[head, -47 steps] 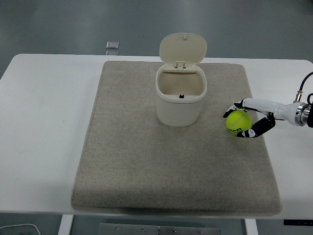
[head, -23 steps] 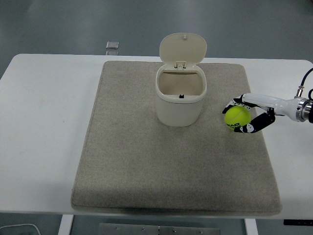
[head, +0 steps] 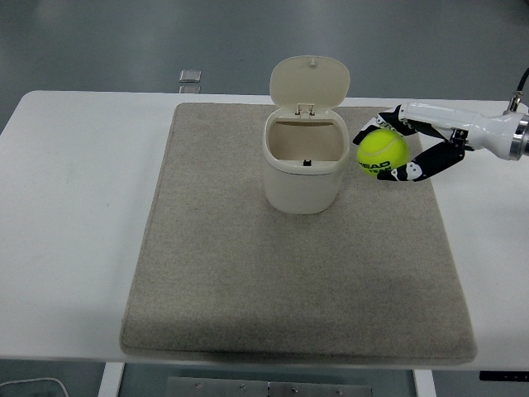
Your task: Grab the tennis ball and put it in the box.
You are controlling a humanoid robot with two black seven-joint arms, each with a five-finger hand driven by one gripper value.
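Since a moment ago I have lifted the tennis ball (head: pixel 381 153) off the mat (head: pixel 248 273) and carried it leftward, so it now hangs just right of the box (head: pixel 305 169), near its rim. The box stands open, lid tipped back. My right hand (head: pixel 402 149) is curled snugly around the ball. What remains, I judge, is a short move over the opening.

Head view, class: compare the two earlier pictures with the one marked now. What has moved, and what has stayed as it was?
The right hand, still gripping the yellow-green tennis ball, has carried it up and left, from the beige mat's right side to just beside the cream box's right rim. The ball is not yet over the opening. The box with its raised lid, the mat and the white table stayed put.
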